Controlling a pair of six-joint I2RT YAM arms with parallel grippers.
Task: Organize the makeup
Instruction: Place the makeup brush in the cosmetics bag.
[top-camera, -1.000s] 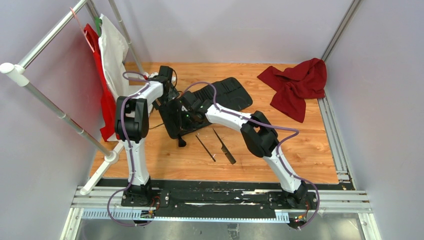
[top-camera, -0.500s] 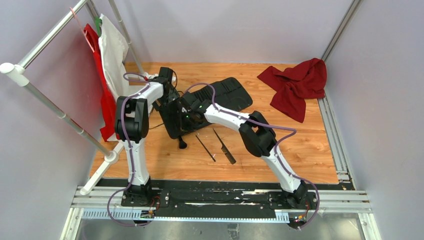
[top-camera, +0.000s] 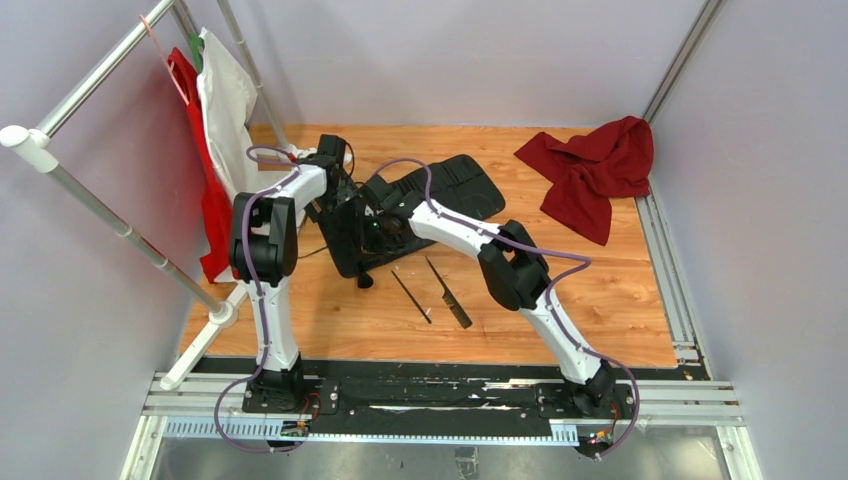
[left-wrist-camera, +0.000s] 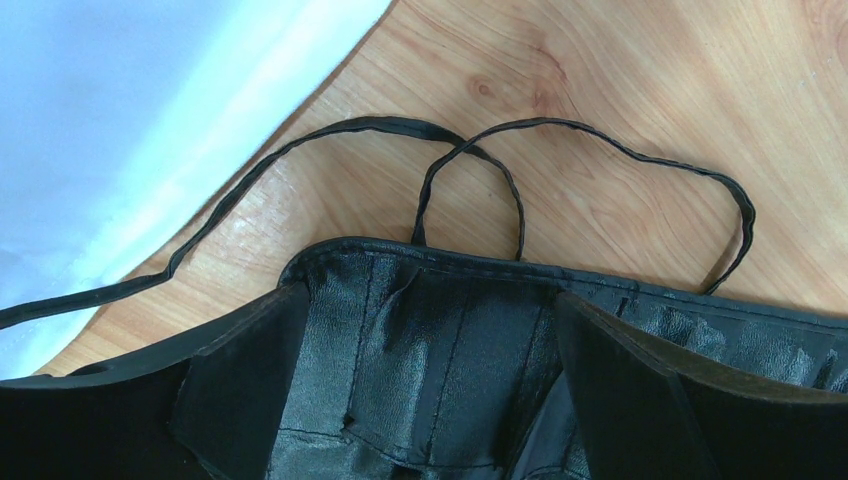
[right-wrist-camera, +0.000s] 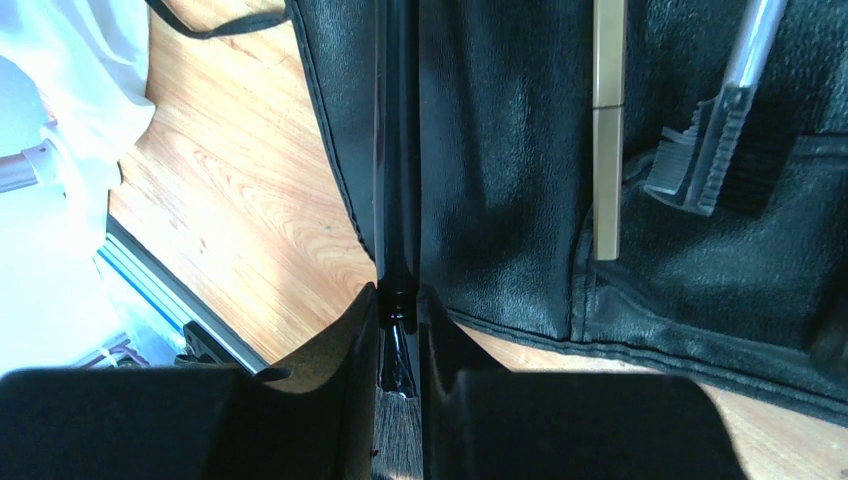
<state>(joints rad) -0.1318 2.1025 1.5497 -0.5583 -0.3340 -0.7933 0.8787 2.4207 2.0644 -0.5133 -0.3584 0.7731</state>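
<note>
- A clothes rack (top-camera: 100, 70) stands at the far left with a white garment (top-camera: 222, 100) and a red garment (top-camera: 210, 210) hanging from it.
- The left gripper (left-wrist-camera: 430, 300) sits over the left end of the black roll-up case (top-camera: 445, 190). Its claw is released, and its fingers (left-wrist-camera: 240, 400) are spread wide with the case's leathery edge between them (whether they press on it I cannot tell).
- Two thin black ties (left-wrist-camera: 470, 160) loop from that edge onto the bare wood of the table (top-camera: 600, 300).
- The right gripper (right-wrist-camera: 398, 295) is just right of the left one, over the same end of the case. It is clenched on a black-handled brush (right-wrist-camera: 397, 150).
- The brush's handle runs away from the fingers along the case, just inside its left edge, while the bristles sit back between the fingers on the near side. I cannot tell whether the handle is in a slot.
- Further right on the case lie a tan-handled brush (right-wrist-camera: 607, 130) and a grey-handled tool (right-wrist-camera: 720, 120) with a toothed head, whose lower ends meet a pocket.
- On the wood near the case lie a thin brush (top-camera: 411, 295) and, just right of it, a comb (top-camera: 449, 293). They are not touching.
- A red cloth (top-camera: 595, 170) is crumpled at the far right, well apart from the case.
</note>
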